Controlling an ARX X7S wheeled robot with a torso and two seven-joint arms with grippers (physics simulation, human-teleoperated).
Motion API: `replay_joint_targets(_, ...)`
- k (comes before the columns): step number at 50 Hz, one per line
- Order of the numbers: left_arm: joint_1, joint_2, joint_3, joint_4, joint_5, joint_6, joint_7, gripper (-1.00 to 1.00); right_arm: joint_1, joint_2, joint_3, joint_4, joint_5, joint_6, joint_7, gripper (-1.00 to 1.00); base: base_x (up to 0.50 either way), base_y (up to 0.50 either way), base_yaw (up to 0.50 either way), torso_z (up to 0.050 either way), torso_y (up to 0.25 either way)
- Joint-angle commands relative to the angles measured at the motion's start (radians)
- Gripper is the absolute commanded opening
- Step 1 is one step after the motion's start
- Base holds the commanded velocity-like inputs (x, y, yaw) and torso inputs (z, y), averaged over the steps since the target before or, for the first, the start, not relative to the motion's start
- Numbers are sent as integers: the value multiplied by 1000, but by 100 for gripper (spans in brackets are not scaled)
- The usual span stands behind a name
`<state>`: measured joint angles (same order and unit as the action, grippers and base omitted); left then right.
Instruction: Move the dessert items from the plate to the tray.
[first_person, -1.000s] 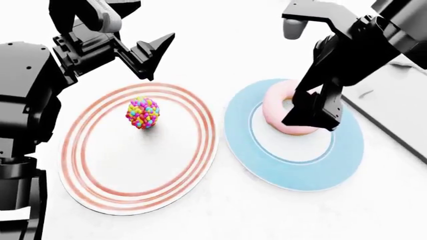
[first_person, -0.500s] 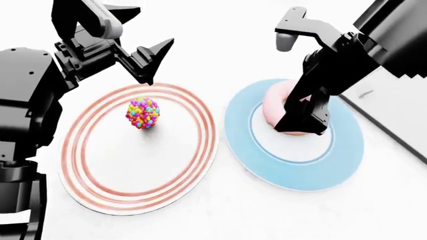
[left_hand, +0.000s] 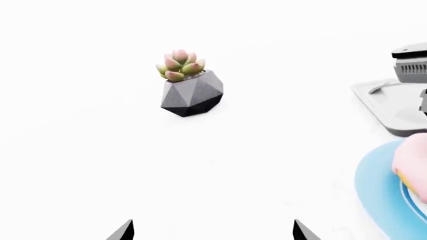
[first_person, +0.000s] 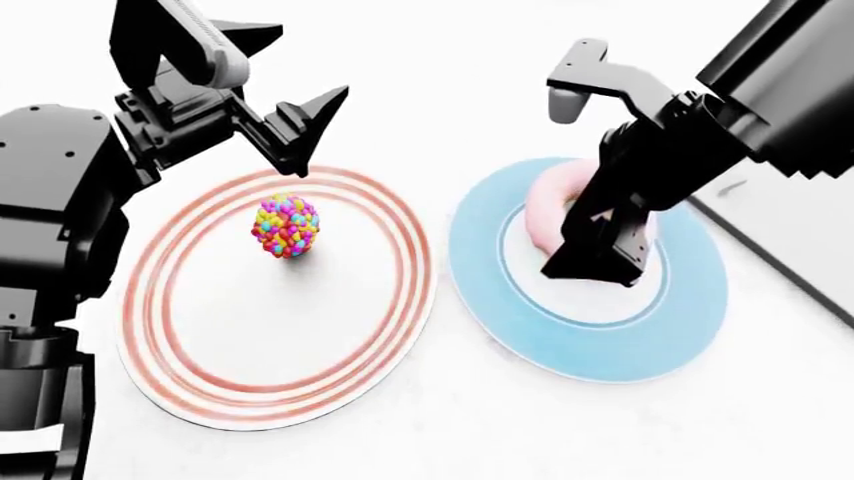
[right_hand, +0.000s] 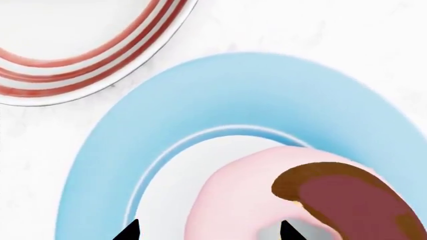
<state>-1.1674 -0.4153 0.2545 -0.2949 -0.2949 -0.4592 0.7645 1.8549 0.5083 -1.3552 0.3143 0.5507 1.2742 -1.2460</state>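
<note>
Hidden and cropped parts

The right gripper (first_person: 597, 262) covers much of the donut (first_person: 550, 200); the tray (first_person: 787, 235) runs off frame (far side unseen).

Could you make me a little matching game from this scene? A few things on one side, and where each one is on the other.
Things:
1. donut
2. candy ball
3. succulent
4. right hand

Places:
A. in a grey faceted pot
B. on the red-ringed plate
C. low over the donut
D. on the blue plate

Pairs: 1-D, 2-B, 3-A, 4-C
</note>
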Motion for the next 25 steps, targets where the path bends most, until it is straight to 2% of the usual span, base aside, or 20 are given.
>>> replay_joint_targets(1, 6, -2, 2, -1, -2, 2, -2, 100, -19, 10, 14, -18, 18, 15, 20, 100, 0, 0, 0, 0, 0)
replay_joint_targets(16, 8, -3, 5, 3, -6, 1, -6, 100, -24, 19, 24, -36, 34, 29, 37, 100, 0, 0, 0, 0, 0)
replay_joint_targets(17, 8, -3, 4, 4, -7, 0, -6, 100, -23, 19, 25, -37, 34, 30, 38, -100, 0, 0, 0, 0, 0)
replay_joint_targets(25, 10, -5, 5, 7, -10, -1, -6, 100, -21, 20, 27, -42, 40, 34, 43, -100, 0, 0, 0, 0, 0)
